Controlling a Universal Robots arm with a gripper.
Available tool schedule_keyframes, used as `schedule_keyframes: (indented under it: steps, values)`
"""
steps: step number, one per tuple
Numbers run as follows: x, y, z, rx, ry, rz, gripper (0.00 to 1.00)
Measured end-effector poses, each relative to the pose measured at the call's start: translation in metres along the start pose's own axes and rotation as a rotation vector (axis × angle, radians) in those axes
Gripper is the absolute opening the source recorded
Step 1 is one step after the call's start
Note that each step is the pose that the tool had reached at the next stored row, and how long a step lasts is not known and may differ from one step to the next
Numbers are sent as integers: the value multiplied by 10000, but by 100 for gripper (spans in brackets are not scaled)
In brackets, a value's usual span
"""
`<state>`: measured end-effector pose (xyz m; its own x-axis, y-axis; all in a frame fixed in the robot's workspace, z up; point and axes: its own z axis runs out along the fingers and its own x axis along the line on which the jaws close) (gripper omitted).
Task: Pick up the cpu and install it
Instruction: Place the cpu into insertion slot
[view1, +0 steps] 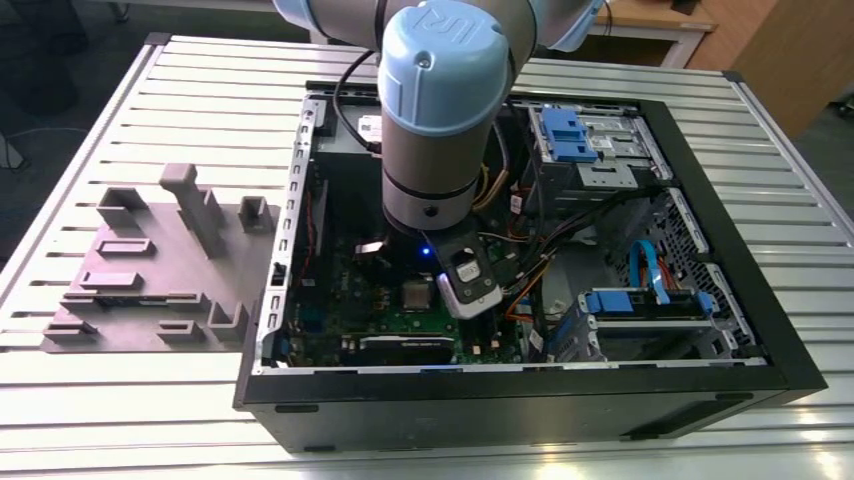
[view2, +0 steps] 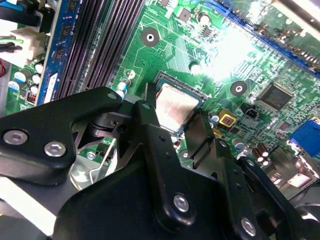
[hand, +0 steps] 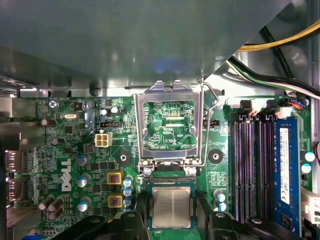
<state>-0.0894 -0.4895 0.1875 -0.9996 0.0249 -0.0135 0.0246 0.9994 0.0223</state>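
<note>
Black end effector (view2: 175, 120) over one cpu (hand: 171, 208), one raised socket frame (hand: 169, 95)

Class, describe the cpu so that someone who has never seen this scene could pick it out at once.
Inside the open computer case lies the green motherboard. Near its middle a silver socket frame is flipped open, and the cpu sits at its hinged end. It is the small flat square with a plain pale metal top, unlike the hollow frame or the long black memory slots.

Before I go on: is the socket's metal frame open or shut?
Open: the frame is swung back and the cpu beside it lies uncovered.
</note>
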Motion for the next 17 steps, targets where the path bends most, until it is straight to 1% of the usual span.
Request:
schedule_keyframes:
  steps: [14, 15, 16, 17]
  values:
    - [-1, 1, 5, -7, -3, 0, 47]
    - [-1, 1, 5, -8, -5, 0, 48]
    - [-4, 2, 8, -13, -13, -4, 53]
    - [-1, 3, 10, -22, -1, -1, 53]
